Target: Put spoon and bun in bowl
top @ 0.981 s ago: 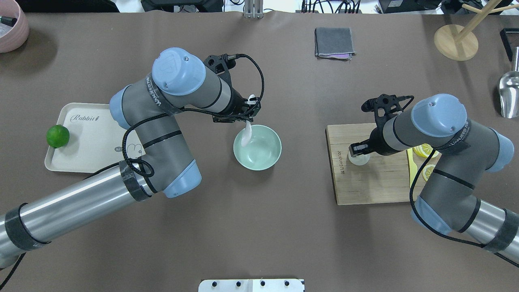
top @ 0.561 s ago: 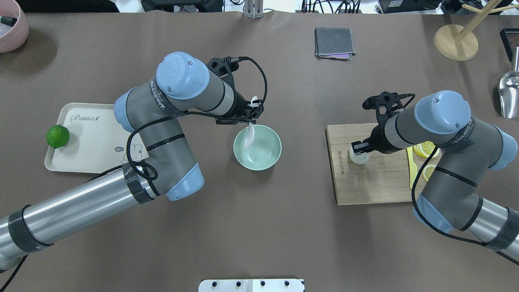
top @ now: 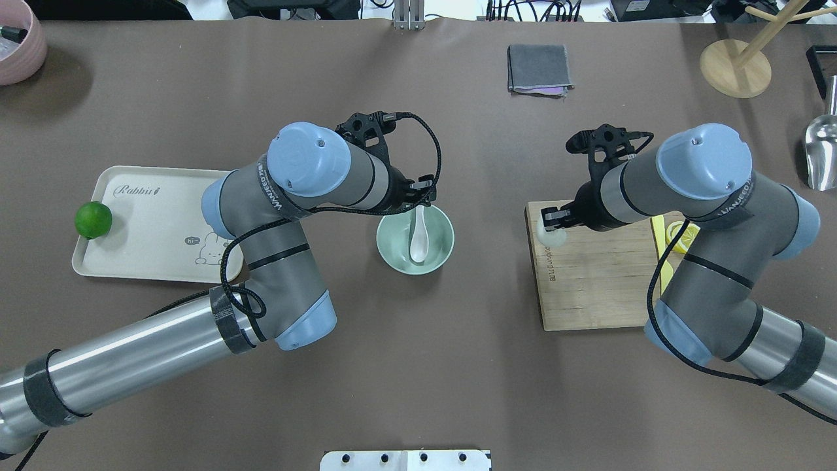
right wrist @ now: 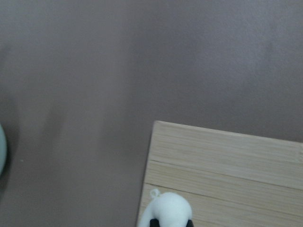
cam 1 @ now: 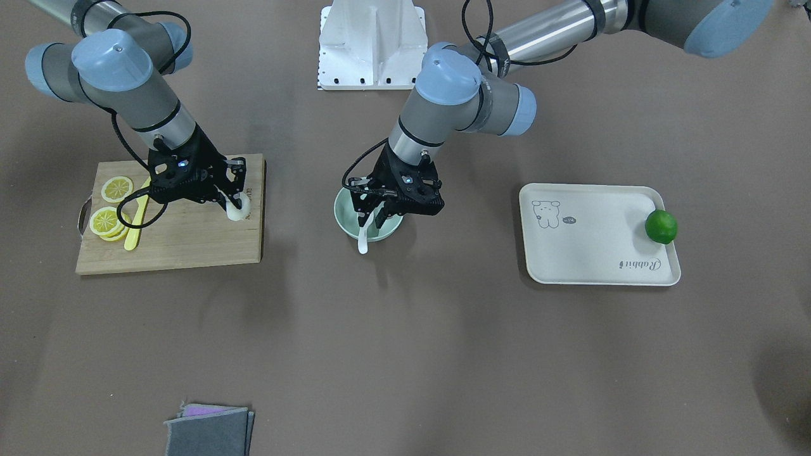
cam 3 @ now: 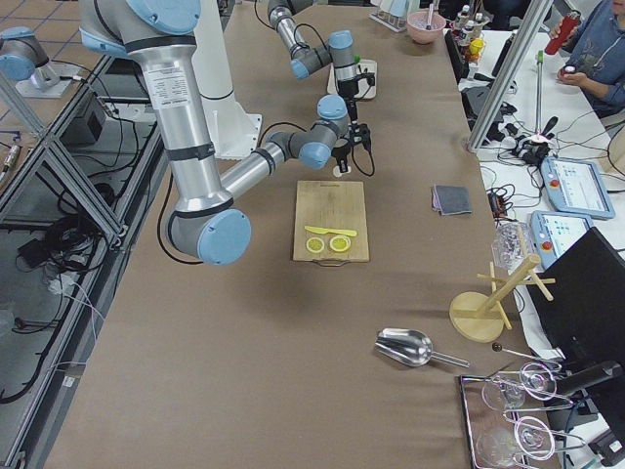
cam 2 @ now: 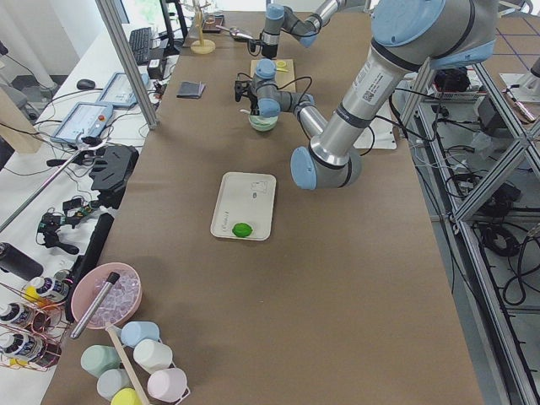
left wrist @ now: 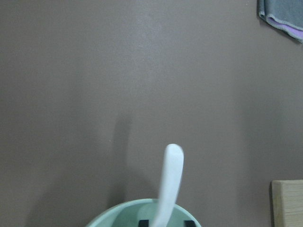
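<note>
Read the overhead view as a clock, with 12 o'clock pointing away from the robot. At 9 o'clock the beige rectangular tray (top: 150, 222) with the green lime (top: 92, 219) at its outer edge is no part of your job. Next comes the left gripper (top: 418, 201), which hangs over the 12 o'clock rim of the round pale mint-green bowl (top: 441, 248). The small white ceramic-style soup spoon (top: 418, 241) is in the bowl: the scoop lies low, a little toward 6 o'clock, and the handle leans up over the rim at 12 o'clock. In the left wrist view the jaws stand apart, one on each side of the handle, and they seem not to touch it, so I judge the gripper is spread and holds nothing. The first half of the task looks done; you need only to take this arm up and away without knocking the handle.

At 3 o'clock from the bowl, well apart from it, is the wooden cutting board (top: 601, 288). The right gripper (top: 550, 222) is pinching the small round white steamed bun (top: 548, 235) at the board's 10 o'clock corner; whether the bun is lifted off the wood, I cannot tell. This half is left: you must carry the bun toward 9 o'clock and let it go over the bowl beside the spoon, once the left arm is out of the way
</note>
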Robot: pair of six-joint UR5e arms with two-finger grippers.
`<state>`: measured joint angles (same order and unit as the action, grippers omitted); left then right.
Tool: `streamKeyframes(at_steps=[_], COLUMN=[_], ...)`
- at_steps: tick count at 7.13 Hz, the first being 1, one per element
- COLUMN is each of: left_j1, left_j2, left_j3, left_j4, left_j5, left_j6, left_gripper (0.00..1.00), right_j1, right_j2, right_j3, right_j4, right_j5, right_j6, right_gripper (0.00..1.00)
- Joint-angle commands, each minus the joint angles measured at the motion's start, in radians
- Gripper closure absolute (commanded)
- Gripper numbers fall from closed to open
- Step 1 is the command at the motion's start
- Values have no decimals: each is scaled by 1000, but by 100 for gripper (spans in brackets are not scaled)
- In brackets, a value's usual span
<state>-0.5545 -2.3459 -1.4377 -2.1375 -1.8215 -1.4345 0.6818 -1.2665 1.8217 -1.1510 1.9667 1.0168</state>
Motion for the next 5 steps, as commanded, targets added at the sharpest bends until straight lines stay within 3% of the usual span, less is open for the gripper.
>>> streamKeyframes(at_steps=[1, 2, 3, 5], left_j1=[-97, -192, -261, -361], left_j2=[99, 205, 321, 461], left_j3=[-112, -210, -289, -349], left_j4=[7, 5, 5, -1], left_j5=[-176, -317, -397, -490], left_j6=[12, 84, 186, 290], left_gripper=[2, 2, 2, 2], right_j1=[-17, -42, -73, -137], right_j2=[88, 128, 172, 298], right_j3=[4, -5, -12, -89], right_j4=[-1, -3, -31, -75], right_j5=[-8, -14, -66, -135], right_j6=[112, 143, 149, 244], right_gripper=[100, 100, 100, 100])
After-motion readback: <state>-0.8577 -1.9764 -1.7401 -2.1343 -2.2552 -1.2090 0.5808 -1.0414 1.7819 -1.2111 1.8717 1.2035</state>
